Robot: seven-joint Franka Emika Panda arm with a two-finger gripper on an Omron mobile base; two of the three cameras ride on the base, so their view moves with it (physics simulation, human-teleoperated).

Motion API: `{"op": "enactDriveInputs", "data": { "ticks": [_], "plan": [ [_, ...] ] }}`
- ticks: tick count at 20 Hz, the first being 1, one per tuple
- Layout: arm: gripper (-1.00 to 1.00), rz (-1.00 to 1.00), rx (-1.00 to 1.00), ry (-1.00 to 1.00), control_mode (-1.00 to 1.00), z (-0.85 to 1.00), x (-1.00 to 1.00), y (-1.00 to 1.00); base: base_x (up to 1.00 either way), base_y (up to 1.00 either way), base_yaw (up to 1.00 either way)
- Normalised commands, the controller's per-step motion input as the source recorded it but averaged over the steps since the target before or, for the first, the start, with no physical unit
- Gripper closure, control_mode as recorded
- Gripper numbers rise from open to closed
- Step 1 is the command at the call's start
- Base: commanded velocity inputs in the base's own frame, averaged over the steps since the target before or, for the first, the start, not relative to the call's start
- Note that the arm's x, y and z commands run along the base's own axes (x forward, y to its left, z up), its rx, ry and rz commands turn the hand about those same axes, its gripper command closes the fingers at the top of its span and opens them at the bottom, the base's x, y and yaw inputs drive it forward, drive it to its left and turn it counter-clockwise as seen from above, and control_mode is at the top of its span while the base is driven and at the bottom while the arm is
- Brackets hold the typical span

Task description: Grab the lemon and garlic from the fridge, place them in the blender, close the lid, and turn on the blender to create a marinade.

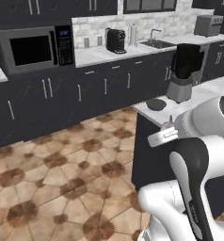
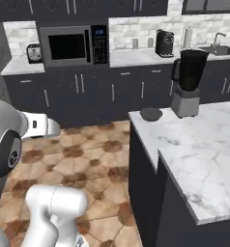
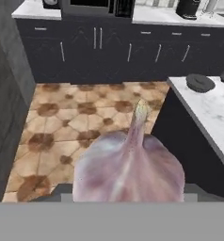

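Note:
A big pale purple garlic bulb sits right in front of the hand camera, above the tiled floor, and my gripper is shut on it. Its fingertips are hidden behind the bulb. In the left base view the garlic's tip pokes up at the hand, beside the island's near corner. The blender stands lidless on the marble island. The lid lies flat next to it on the island's corner. The lemon is out of view. A dark grey face at the left may be the fridge.
The marble island has a dark side wall close to my hand. Tiled floor stretches to the dark cabinets at the back. On the back counter are a microwave, a coffee machine, a sink and a toaster.

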Motion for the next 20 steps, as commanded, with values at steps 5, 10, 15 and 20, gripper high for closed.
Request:
{"op": "enactDriveInputs", "data": {
  "ticks": [5,10,15,20],
  "plan": [
    [1.00,0.00,0.00,0.00,1.00,0.00,0.00,0.00,1.00,0.98,-0.59],
    [1.00,0.00,0.00,0.00,1.00,0.00,0.00,0.00,1.00,0.95,-0.61],
    [1.00,0.00,0.00,0.00,1.00,0.00,0.00,0.00,1.00,0.96,-0.61],
    [1.00,0.00,0.00,0.00,1.00,0.00,0.00,0.00,0.97,0.95,-0.62]
  ]
}}
